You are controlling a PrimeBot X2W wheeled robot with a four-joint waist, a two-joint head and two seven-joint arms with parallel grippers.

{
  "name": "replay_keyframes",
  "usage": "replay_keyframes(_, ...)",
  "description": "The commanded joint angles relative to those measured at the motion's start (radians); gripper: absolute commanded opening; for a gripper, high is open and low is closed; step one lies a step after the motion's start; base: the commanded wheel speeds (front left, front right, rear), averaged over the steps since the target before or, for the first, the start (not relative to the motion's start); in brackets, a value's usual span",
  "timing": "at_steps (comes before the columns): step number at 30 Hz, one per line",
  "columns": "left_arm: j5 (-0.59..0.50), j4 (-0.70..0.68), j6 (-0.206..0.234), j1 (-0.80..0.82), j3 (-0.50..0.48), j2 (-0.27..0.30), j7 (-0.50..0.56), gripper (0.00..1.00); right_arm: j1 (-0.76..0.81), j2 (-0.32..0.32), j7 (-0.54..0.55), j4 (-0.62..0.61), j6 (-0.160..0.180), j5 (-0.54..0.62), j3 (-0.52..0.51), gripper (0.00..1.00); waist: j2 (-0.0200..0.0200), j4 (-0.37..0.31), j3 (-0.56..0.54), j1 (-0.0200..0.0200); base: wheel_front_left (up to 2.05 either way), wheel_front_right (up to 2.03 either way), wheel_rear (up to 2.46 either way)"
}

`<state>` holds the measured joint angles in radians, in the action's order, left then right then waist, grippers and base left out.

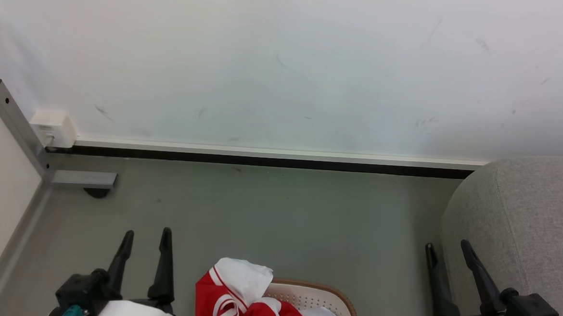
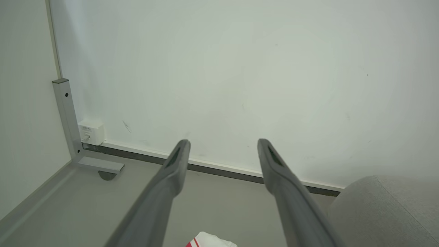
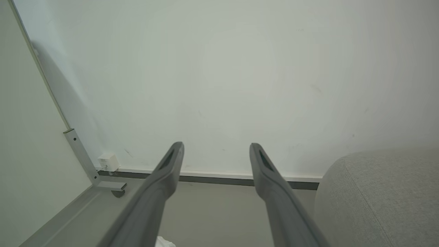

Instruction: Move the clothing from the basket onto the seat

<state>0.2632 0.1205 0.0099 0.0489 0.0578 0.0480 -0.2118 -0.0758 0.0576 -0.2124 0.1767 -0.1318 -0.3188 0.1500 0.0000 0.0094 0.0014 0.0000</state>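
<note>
Clothing [image 1: 250, 301] in basket [image 1: 325, 295]; left pincer [image 1: 146, 240], right pincer [image 1: 447, 251] wide, empty.

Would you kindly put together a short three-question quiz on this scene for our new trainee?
1. True or false: the clothing sits in the basket.
2. On which side of the basket is the seat? A) the robot's left B) the robot's right
3. Fill in: the left gripper and the right gripper are both ____.
Key: 1 true; 2 B; 3 open.
</note>
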Motion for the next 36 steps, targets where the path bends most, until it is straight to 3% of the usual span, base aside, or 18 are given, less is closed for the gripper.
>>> replay_keyframes(1,-0.025,-0.009,0.003,-0.008,-0.001,0.003,-0.008,1.0,0.003,0.0,-0.007,-0.009,0.002,0.022,0.004,1.0,0.0,0.0,0.0,0.0,0.0,0.0,0.0)
replay_keyframes(26,-0.189,-0.004,0.02,-0.009,0.023,0.004,-0.055,1.0,0.008,-0.004,-0.054,-0.037,0.002,0.189,0.019,1.0,0.0,-0.004,0.002,0.0,0.0,0.0,0.0)
replay_keyframes(36,-0.175,0.003,0.022,-0.009,0.021,0.004,-0.053,1.0,0.005,-0.006,-0.054,-0.03,0.002,0.183,0.017,1.0,0.0,-0.006,0.001,0.0,0.0,0.0,0.0)
